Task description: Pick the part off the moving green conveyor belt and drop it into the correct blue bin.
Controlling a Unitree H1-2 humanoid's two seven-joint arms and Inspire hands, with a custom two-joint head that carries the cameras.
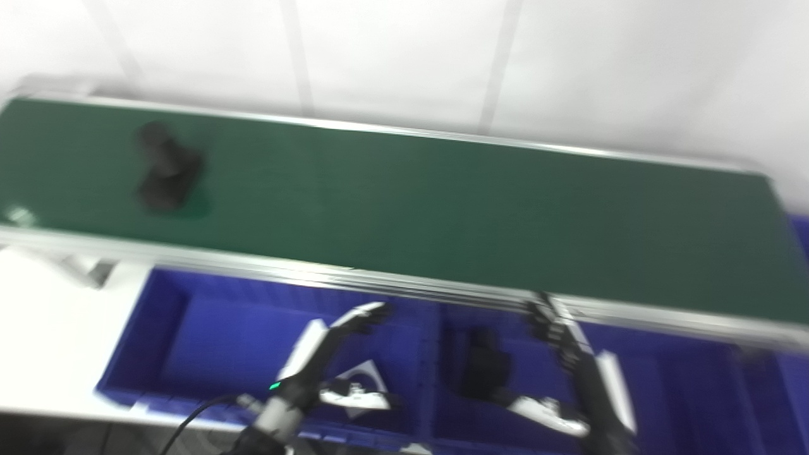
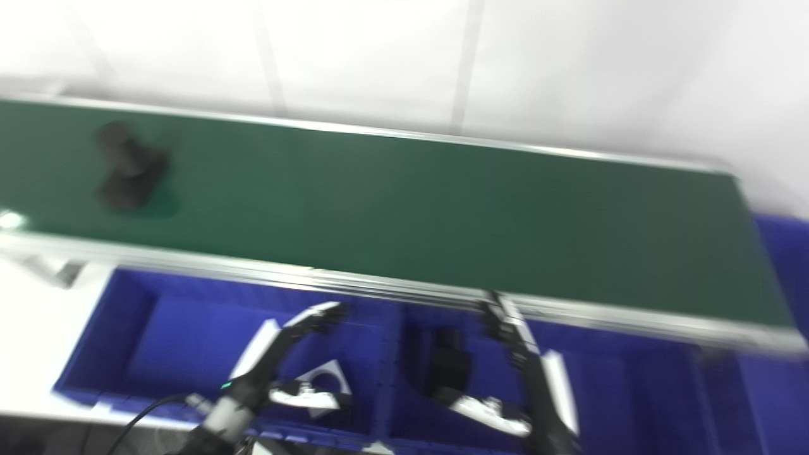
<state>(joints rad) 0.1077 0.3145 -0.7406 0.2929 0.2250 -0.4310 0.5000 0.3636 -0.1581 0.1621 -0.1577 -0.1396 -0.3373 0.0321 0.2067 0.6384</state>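
A black part (image 1: 165,168) lies on the green conveyor belt (image 1: 442,208) near its left end; it also shows in the right eye view (image 2: 128,167). My left hand (image 1: 328,363) is open and empty above the left blue bin (image 1: 208,335), which holds a white part (image 1: 363,379). My right hand (image 1: 569,373) is open and empty above the middle blue bin (image 1: 670,392), next to a black part (image 1: 483,366) lying inside it. Both hands are below the belt's near edge. The frames are blurred.
The belt's metal rail (image 1: 253,262) runs along its near side above the bins. Another blue bin (image 1: 797,379) shows at the far right. A white tabletop (image 1: 44,341) lies at the left. A white wall stands behind the belt.
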